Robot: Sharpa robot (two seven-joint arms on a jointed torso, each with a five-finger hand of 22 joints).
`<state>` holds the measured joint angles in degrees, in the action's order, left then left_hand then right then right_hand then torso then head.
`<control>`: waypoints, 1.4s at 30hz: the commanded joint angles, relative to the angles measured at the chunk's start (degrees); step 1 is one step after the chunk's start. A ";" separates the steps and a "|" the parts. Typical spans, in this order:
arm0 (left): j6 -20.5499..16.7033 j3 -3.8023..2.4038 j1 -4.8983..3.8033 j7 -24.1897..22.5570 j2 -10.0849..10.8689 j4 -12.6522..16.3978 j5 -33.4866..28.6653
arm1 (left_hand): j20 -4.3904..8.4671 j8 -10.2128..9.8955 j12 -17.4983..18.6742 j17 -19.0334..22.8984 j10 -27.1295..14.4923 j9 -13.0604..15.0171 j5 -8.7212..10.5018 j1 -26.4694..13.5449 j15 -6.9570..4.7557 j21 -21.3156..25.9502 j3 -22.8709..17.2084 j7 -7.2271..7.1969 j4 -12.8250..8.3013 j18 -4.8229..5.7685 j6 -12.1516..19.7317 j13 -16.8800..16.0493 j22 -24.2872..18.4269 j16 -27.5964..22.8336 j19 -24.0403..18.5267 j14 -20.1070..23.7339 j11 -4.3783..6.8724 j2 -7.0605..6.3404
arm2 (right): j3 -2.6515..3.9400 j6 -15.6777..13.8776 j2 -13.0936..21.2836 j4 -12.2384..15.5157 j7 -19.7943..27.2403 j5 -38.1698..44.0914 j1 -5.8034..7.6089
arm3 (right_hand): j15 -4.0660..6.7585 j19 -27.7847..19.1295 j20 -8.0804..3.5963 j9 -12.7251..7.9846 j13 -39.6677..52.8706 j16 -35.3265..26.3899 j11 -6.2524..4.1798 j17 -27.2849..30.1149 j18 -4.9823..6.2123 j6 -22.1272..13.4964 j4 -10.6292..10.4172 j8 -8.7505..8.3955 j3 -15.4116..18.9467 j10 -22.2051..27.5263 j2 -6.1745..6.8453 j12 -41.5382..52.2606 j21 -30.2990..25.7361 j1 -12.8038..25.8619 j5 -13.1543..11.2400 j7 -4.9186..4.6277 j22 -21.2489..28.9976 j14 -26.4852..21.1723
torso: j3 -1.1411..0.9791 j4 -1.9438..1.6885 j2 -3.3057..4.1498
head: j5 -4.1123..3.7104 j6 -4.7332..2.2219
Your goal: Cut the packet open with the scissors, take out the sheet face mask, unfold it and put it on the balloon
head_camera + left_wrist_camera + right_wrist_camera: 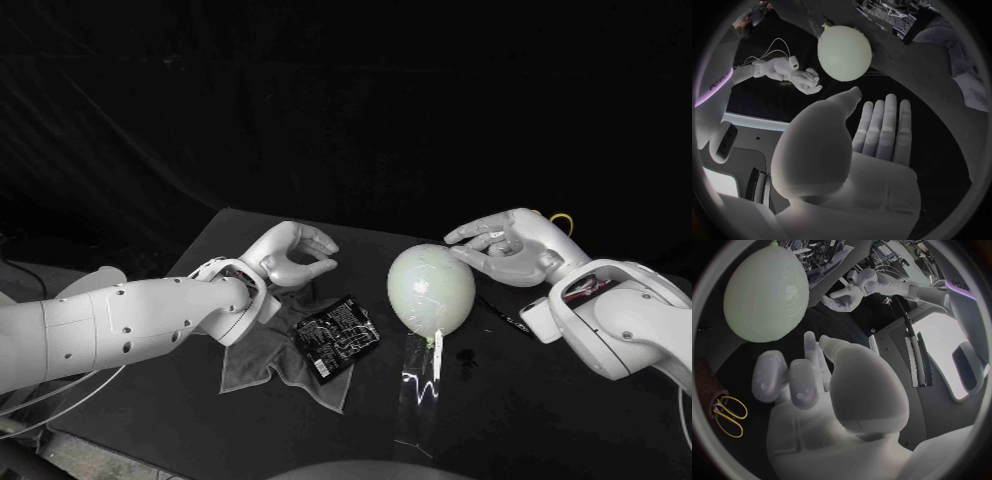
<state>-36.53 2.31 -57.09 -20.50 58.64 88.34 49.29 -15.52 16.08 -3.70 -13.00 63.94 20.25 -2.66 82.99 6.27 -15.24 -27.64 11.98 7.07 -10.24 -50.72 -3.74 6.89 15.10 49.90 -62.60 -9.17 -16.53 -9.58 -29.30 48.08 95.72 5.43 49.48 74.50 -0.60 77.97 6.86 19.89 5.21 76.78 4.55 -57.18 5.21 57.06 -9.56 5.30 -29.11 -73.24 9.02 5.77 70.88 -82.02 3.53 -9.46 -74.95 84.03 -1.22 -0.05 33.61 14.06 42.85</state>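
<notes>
The balloon stands near the middle of the worktop. To its left the packet lies on a cloth. The left robot hand hangs over the cloth's far edge. The right robot hand is just right of the balloon, with the scissors behind it.

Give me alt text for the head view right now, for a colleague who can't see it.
A pale balloon stands upright between the left hand and right hand, both empty. A dark packet lies on a grey cloth beside the balloon, toward the left hand.
</notes>
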 commanded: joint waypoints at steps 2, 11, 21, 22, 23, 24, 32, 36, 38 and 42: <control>5.23 0.42 -0.10 13.17 1.09 1.97 10.15 | 1.07 -1.02 -0.97 -2.98 0.99 -0.60 -0.23 -1.87 -0.99 -1.68 9.06 -0.11 0.36 -0.37 0.48 -0.35 0.52 4.63 2.86 -2.64 0.82 0.53 | 0.01 0.90 0.51 0.70 -0.56 1.44 0.04 | 0.43 0.00 -0.49 0.06 0.07 0.16 0.09 0.15 -0.56 0.05 0.20 0.28 -0.04 -0.48 -0.02 0.12 0.17 0.81 -0.17 0.05 -3.39 0.05 | -0.11 -0.03 0.00 | 0.31 0.89; 10.84 1.79 0.22 25.16 2.45 5.14 20.69 | 5.90 4.41 -6.88 -22.49 -0.76 2.18 -0.44 4.87 -2.43 -11.65 36.09 -0.71 9.79 -0.03 3.37 -2.79 5.41 33.48 10.84 -0.31 1.67 5.29 | 0.01 0.82 1.26 1.17 -0.85 2.73 -0.01 | 0.40 -0.25 -0.52 0.07 0.15 -0.01 0.13 0.57 -0.49 -0.18 0.29 0.17 0.05 -0.41 0.36 -0.04 -0.18 1.26 -0.18 -0.01 -3.22 -0.07 | 0.02 -0.10 0.05 | 0.60 1.84; 9.02 2.92 1.40 28.77 0.47 7.09 28.51 | 2.99 8.09 -8.98 -21.37 -8.96 3.85 -0.41 1.11 1.83 -7.54 37.94 1.65 9.87 3.36 9.90 -3.57 4.19 28.20 -3.16 21.93 -1.44 1.93 | 0.01 0.72 1.82 1.63 -1.08 3.65 -0.03 | 0.37 -0.52 -0.51 0.07 0.19 -0.23 0.19 1.08 -0.40 -0.34 0.33 0.09 0.10 -0.34 0.58 -0.15 -0.58 1.53 -0.19 -0.06 -3.01 -0.20 | 0.01 0.01 0.20 | 0.26 2.64; 8.62 2.99 1.53 28.76 0.39 7.20 28.86 | 2.53 8.19 -8.91 -20.46 -9.96 3.84 -0.36 1.42 2.34 -6.41 38.19 1.95 10.01 3.66 10.77 -3.44 3.62 26.75 -4.78 23.54 -1.72 1.55 | 0.01 0.70 1.84 1.63 -1.08 3.68 -0.03 | 0.36 -0.69 -0.51 0.07 0.20 -0.35 0.20 1.35 -0.34 -0.38 0.34 0.07 0.11 -0.31 0.63 -0.19 -0.83 1.59 -0.19 -0.07 -2.86 -0.27 | -0.05 -0.08 0.14 | 0.20 2.75; 7.92 3.09 1.81 28.66 0.29 7.34 29.43 | 1.07 8.20 -8.48 -19.08 -11.52 3.78 -0.33 1.88 3.11 -3.60 38.82 2.20 9.91 5.30 11.72 -3.15 2.29 24.17 -9.12 26.63 -2.11 1.01 | 0.01 0.68 1.85 1.61 -1.07 3.71 -0.03 | 0.36 -0.69 -0.51 0.07 0.20 -0.35 0.20 1.35 -0.34 -0.38 0.34 0.07 0.11 -0.31 0.63 -0.19 -0.83 1.59 -0.19 -0.07 -2.86 -0.27 | -0.08 -0.09 0.13 | 0.18 2.86; 7.38 3.15 2.03 28.54 0.21 7.41 29.79 | -0.89 8.74 -8.16 -15.91 -13.55 3.76 -0.22 1.99 4.85 5.24 39.54 3.07 9.84 6.49 12.80 -2.69 -1.97 18.59 -25.39 32.04 -3.25 0.26 | 0.01 0.67 1.86 1.60 -1.06 3.73 -0.03 | 0.36 -0.69 -0.51 0.07 0.20 -0.35 0.20 1.35 -0.34 -0.38 0.34 0.07 0.11 -0.31 0.63 -0.19 -0.83 1.59 -0.19 -0.07 -2.86 -0.27 | -0.09 -0.09 0.12 | 0.18 2.94; 5.26 3.66 3.84 27.74 -0.74 7.12 31.70 | -1.58 7.21 -4.51 -1.48 -21.60 2.16 -0.36 4.65 5.90 11.56 39.86 -2.55 10.07 7.07 17.86 -0.26 -5.14 -0.63 -38.82 48.90 -1.63 -1.01 | 0.01 0.61 2.19 1.73 -1.07 4.09 -0.04 | 0.33 -0.91 -0.50 0.06 0.21 -0.60 0.23 1.91 -0.27 -0.49 0.36 0.00 0.11 -0.22 0.72 -0.28 -1.15 1.74 -0.19 -0.11 -2.69 -0.42 | 0.04 0.01 0.02 | 0.14 3.37; 5.98 3.80 5.06 28.58 -1.51 6.74 33.06 | -1.59 3.99 -3.30 -0.02 -23.89 -0.58 -0.36 5.08 5.15 12.00 40.77 -0.77 10.16 7.10 21.95 0.18 -5.31 -2.40 -39.76 50.11 -0.64 -1.11 | 0.01 0.60 2.35 1.80 -1.06 4.20 -0.04 | 0.33 -0.91 -0.50 0.06 0.21 -0.60 0.23 1.91 -0.27 -0.49 0.36 0.00 0.11 -0.22 0.72 -0.28 -1.15 1.74 -0.19 -0.11 -2.69 -0.42 | 0.03 -0.07 0.07 | 0.10 3.59; 6.28 3.84 5.72 29.00 -1.85 6.54 33.66 | -1.59 3.03 -2.26 0.84 -27.40 -1.36 -0.35 5.11 4.57 12.40 40.75 0.03 10.13 7.12 23.13 0.51 -5.47 -3.44 -40.72 50.99 -1.08 -1.24 | 0.00 0.60 2.41 1.82 -1.05 4.22 -0.04 | 0.33 -0.91 -0.50 0.06 0.21 -0.60 0.23 1.91 -0.27 -0.49 0.36 0.00 0.11 -0.22 0.72 -0.28 -1.15 1.74 -0.19 -0.11 -2.69 -0.42 | 0.02 -0.08 0.10 | 0.06 3.59; 6.43 3.87 6.68 29.31 -2.41 6.09 34.29 | -1.60 1.89 -1.13 1.89 -31.69 -2.31 -0.33 5.08 4.74 12.54 40.84 1.29 10.17 7.08 24.44 0.81 -5.48 -4.65 -40.92 51.96 -2.05 -1.32 | 0.00 0.58 2.52 1.86 -1.03 4.25 -0.04 | 0.32 -0.96 -0.49 0.06 0.22 -0.72 0.26 2.14 -0.26 -0.55 0.37 -0.03 0.10 -0.17 0.75 -0.34 -1.22 1.83 -0.19 -0.13 -2.66 -0.49 | 0.04 -0.08 0.12 | 0.00 3.68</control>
<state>-29.88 6.19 -50.64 7.83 56.49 94.58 81.25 -17.09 18.05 -4.83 -11.18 32.54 17.96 -2.86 87.52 11.19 -3.03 12.88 9.01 17.23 -3.47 -26.47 -2.92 1.43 10.64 9.12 -10.94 -11.22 -17.82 -9.59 -29.17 50.57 97.45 4.31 52.80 74.46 -0.41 77.34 6.26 19.90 5.37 76.23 4.56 -55.08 5.20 56.92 -9.57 5.30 -29.10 -73.22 9.87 5.76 69.88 -80.72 3.53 -9.56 -74.92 83.81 -1.20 -0.12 33.67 14.09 46.44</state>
